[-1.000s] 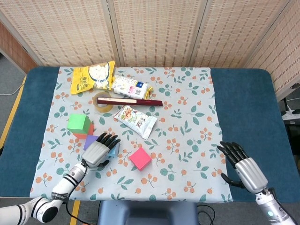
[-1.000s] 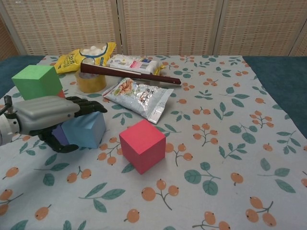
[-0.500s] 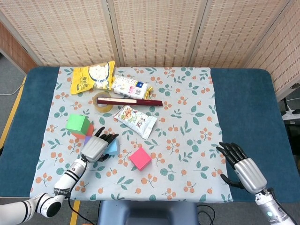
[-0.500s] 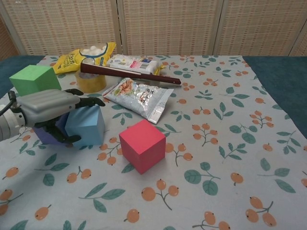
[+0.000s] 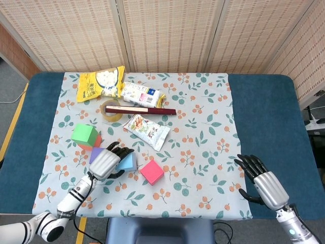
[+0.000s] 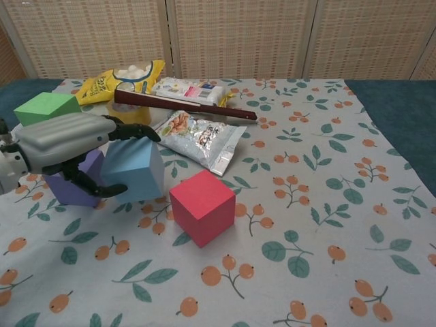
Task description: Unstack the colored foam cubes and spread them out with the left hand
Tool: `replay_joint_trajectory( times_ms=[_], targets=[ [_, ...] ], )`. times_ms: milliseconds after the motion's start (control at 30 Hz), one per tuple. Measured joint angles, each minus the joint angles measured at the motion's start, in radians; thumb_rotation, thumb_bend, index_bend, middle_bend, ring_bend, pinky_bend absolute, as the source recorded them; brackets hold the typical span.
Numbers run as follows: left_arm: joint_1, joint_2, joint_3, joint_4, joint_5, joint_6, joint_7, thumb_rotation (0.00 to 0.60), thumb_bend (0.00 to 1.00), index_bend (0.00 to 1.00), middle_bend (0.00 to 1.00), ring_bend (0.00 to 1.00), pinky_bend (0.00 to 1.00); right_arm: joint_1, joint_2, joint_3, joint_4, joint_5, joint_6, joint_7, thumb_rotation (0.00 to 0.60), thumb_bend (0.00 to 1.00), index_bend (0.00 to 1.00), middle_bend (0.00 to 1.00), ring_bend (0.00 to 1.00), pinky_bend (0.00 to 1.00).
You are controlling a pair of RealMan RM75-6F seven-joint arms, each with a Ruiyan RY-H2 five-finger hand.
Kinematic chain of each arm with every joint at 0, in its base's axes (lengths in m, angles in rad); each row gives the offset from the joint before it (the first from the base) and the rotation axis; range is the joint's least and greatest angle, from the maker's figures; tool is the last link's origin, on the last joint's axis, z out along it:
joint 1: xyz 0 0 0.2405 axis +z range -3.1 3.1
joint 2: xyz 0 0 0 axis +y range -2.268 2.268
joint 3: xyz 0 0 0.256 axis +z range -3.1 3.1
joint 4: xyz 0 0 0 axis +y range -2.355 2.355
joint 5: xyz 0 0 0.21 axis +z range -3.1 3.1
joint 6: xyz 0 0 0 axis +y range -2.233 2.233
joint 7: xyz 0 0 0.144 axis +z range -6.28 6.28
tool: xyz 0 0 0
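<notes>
The light blue foam cube point(image 6: 134, 170), matte and sharp-edged, is gripped by the fingers point(image 6: 129, 129) of the left hand point(image 6: 65, 144) beside the purple cube point(image 6: 71, 187), near the pink cube point(image 6: 202, 206). The green cube point(image 6: 46, 107) sits behind. The right hand point(image 5: 264, 182) is held with fingers spread, empty.
</notes>
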Motion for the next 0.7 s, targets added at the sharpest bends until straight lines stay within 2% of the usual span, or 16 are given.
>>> replay_joint_trajectory(
  times_ms=[167, 300, 433, 500, 633, 700],
  targets=[
    [0.021, 0.041, 0.029, -0.061, 0.052, 0.043, 0.005, 0.600, 0.43, 0.36, 0.62, 0.58, 0.14, 0.000, 0.000, -0.001, -0.001, -0.004, 0.002, 0.000, 0.600, 0.21, 0.00, 0.00, 0.00, 0.00],
    [0.086, 0.113, 0.128, -0.148, 0.120, 0.102, 0.025, 0.600, 0.43, 0.36, 0.60, 0.56, 0.09, -0.001, -0.003, -0.005, 0.001, -0.009, 0.000, -0.007, 0.600, 0.21, 0.00, 0.00, 0.00, 0.00],
    [0.165, 0.134, 0.206, -0.151, 0.142, 0.134, 0.043, 0.600, 0.42, 0.31, 0.55, 0.51, 0.06, 0.001, -0.006, -0.015, 0.000, -0.019, -0.009, -0.011, 0.600, 0.21, 0.00, 0.00, 0.00, 0.00],
    [0.186, 0.139, 0.222, -0.137, 0.132, 0.131, 0.044, 0.600, 0.41, 0.23, 0.45, 0.42, 0.04, 0.000, -0.006, -0.017, -0.002, -0.025, -0.007, -0.012, 0.600, 0.21, 0.00, 0.00, 0.00, 0.00],
    [0.196, 0.145, 0.224, -0.124, 0.115, 0.111, 0.044, 0.600, 0.36, 0.01, 0.09, 0.06, 0.00, -0.002, -0.006, -0.021, -0.003, -0.032, 0.000, -0.015, 0.600, 0.21, 0.00, 0.00, 0.00, 0.00],
    [0.200, 0.150, 0.222, -0.124, 0.120, 0.115, 0.037, 0.600, 0.36, 0.00, 0.01, 0.01, 0.00, -0.002, -0.006, -0.020, -0.003, -0.032, 0.001, -0.014, 0.600, 0.21, 0.00, 0.00, 0.00, 0.00]
  ],
)
